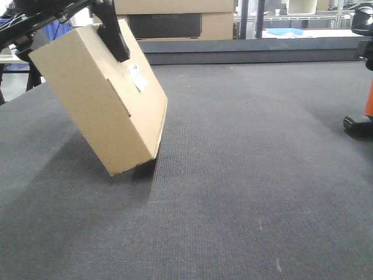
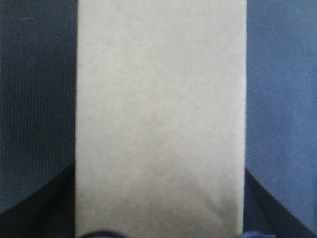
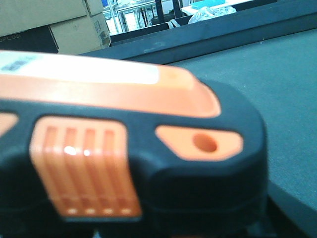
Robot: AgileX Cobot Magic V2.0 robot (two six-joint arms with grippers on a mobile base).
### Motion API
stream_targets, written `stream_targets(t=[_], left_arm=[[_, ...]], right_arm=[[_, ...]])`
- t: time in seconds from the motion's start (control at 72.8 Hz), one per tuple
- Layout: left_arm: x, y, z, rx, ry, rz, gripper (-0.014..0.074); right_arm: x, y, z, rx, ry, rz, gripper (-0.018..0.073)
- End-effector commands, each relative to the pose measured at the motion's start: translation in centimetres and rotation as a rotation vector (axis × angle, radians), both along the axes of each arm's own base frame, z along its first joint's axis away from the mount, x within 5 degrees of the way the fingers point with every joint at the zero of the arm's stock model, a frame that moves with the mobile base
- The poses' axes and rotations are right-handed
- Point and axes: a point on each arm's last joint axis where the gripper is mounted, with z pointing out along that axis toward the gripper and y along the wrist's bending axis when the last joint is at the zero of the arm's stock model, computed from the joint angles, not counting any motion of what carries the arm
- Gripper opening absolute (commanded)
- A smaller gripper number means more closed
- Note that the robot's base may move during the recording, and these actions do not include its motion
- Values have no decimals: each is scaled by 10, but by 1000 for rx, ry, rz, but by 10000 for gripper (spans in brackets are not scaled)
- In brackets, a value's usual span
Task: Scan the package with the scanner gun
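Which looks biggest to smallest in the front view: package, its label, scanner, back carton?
1. package
2. carton, though it sits farther back
3. scanner, cut off by the frame edge, so unsure
4. label

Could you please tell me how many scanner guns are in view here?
1. The scanner gun is at the right edge of the mat in the front view, mostly cut off. The same gun fills the right wrist view, black with orange accents. More could lie outside the frames.
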Motion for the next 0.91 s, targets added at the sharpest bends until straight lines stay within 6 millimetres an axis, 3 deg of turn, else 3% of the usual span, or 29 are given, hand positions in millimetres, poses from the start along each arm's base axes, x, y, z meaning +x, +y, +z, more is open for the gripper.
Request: stream_targets(t=[0.0,0.096,0.385,0.604,0.893], left_arm=[[-1,-2,3,-14,-9,2,-111],[-1,-2,3,-14,-9,2,-111],[-1,-4,4,-41,-11,10,-111],[4,-10,10,-146,-56,54,-111],[-3,-18,10,-217,21,48,-111]], right_arm=[[1,2,3,-10,-21,16,-37],[1,7,9,-52,-35,83,-167],[-9,20,40,-200,-63,205,-166],[-22,20,61,-493,16,205,-166],[-24,13,66,-641,33,134,-166]])
